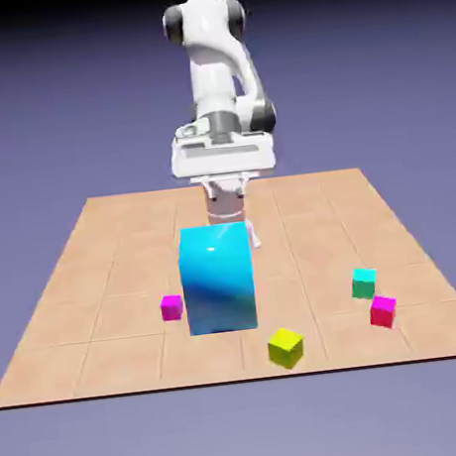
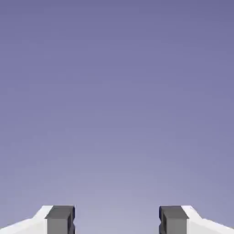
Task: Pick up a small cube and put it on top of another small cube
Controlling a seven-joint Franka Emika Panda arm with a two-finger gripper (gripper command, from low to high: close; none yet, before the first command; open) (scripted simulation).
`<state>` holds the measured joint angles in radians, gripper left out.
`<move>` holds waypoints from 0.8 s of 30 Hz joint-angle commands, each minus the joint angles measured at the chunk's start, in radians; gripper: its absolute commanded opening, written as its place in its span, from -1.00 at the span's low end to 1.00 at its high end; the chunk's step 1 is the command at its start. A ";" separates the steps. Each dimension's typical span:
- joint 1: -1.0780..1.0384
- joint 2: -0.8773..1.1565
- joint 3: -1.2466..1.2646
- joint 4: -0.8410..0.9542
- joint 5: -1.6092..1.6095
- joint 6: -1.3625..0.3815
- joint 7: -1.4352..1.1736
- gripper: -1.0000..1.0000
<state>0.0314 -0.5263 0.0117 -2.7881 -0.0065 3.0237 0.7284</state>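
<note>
Jaws stand wide apart with nothing between them: in the hand view the two grey fingertips (image 2: 60, 219) sit far to either side of the middle, and only plain backdrop fills the gap. The gripper (image 1: 235, 233) hangs behind the big blue block (image 1: 218, 278), in plain sight above it in the exterior view, well back from the table's (image 1: 93, 237) near edge.

The crimson-pink cube (image 1: 383, 310) lies close to the near edge, toward the exterior view's right corner. The teal cube (image 1: 364, 282) sits just beside it, slightly farther from that edge; whether they touch is hard to tell.

Approach is the step in hand. Doing it well likely means clearing the blue block, centring above the pink cube, and turning the fingers so neither comes down on the teal neighbour. A magenta cube (image 1: 171, 306) and a yellow cube (image 1: 286, 347) lie elsewhere and should be left alone.
</note>
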 commanded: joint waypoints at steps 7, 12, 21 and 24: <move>0.112 0.254 0.068 0.127 -0.038 -0.077 -0.073 0.00; 0.193 0.435 0.116 0.218 -0.064 -0.133 -0.125 0.00; 0.337 0.761 0.203 0.382 -0.113 -0.232 -0.219 0.00; 0.385 0.870 0.232 0.436 -0.129 -0.265 -0.250 0.00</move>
<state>0.4164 0.3434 0.2436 -2.3520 -0.1354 2.7586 0.4783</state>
